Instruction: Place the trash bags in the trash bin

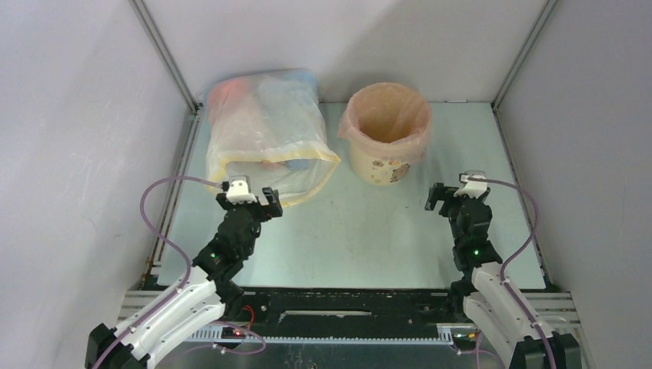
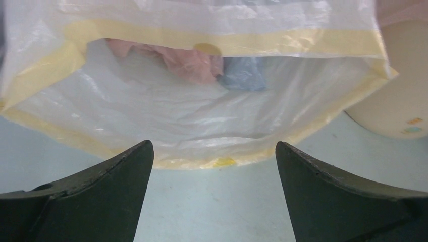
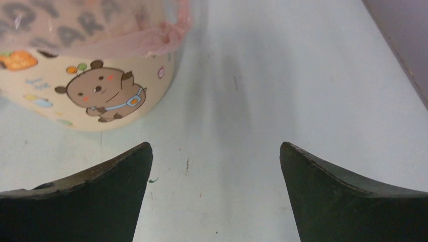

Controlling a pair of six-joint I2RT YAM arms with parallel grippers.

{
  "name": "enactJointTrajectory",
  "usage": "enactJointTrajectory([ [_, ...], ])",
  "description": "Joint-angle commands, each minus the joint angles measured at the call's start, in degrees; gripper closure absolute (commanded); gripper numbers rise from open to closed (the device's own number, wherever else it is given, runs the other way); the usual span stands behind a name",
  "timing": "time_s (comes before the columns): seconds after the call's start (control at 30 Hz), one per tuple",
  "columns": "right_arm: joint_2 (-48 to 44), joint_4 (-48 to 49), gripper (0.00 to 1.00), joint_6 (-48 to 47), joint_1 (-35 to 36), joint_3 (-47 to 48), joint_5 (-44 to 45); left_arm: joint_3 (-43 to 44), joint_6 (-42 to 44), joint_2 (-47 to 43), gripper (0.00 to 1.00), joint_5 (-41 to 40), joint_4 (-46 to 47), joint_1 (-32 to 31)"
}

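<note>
Step in hand: taking a bag from the clear sack [image 1: 261, 131]. The left gripper [image 1: 269, 201], wide open and empty, faces the sack's mouth; a crumpled pink bag [image 2: 189, 63] lies deep inside. The bin [image 1: 377, 165], a pink liner [image 1: 419, 127] over its rim, stands beside the sack. The right gripper [image 1: 435, 198] is open and empty near the bin. Next: reach inside and pinch the pink bag only.

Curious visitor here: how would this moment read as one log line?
left pincer: open, facing clear sack | right pincer: open, near trash bin | pink bag: deep inside clear sack
</note>
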Motion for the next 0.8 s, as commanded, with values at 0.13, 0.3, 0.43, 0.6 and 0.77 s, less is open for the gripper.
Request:
enactJointTrajectory([
  [0.13,5.7,19.0,0.00,-8.1,-0.3,-3.4,-4.3,-4.0,8.2,1.5,0.00,-4.4,16.1,6.3],
  [0.3,11.0,25.1,0.01,-8.1,-3.0,-4.3,-7.7,-5.1,11.7,2.8,0.00,-3.8,20.1,11.8],
  [0.43,16.3,29.5,0.01,-7.1,-5.3,-4.4,-10.2,-7.3,13.2,3.9,0.00,-2.2,24.7,15.6],
  [0.6,24.2,34.2,0.01,-8.6,-6.0,-2.7,-13.1,-7.8,14.4,6.7,0.00,-0.9,27.3,19.0],
  [0.77,27.4,36.2,0.01,-9.2,-5.9,-1.8,-13.4,-11.1,15.6,9.4,0.00,1.8,33.5,22.5],
])
